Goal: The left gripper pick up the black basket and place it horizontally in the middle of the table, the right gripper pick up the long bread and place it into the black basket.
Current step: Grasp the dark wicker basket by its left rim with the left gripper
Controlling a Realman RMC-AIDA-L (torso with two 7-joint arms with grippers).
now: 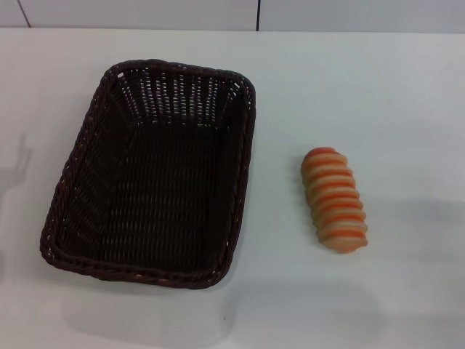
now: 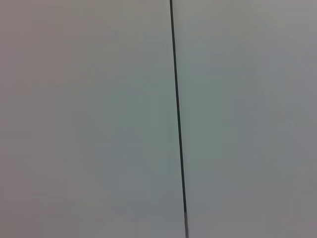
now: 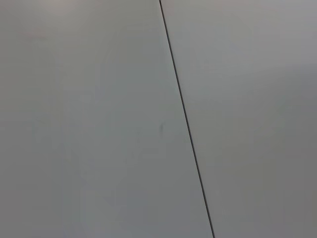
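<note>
The black basket (image 1: 149,174) stands on the white table (image 1: 392,94), left of the middle, with its long side running away from me and its inside empty. The long bread (image 1: 334,200), striped orange and cream, lies on the table to the right of the basket, apart from it, its length also running front to back. Neither the left gripper nor the right gripper shows in any view. Both wrist views show only a pale wall with a thin dark seam.
A pale wall with dark vertical seams (image 1: 258,14) runs behind the table's far edge. A faint shadow (image 1: 18,171) lies on the table at the far left.
</note>
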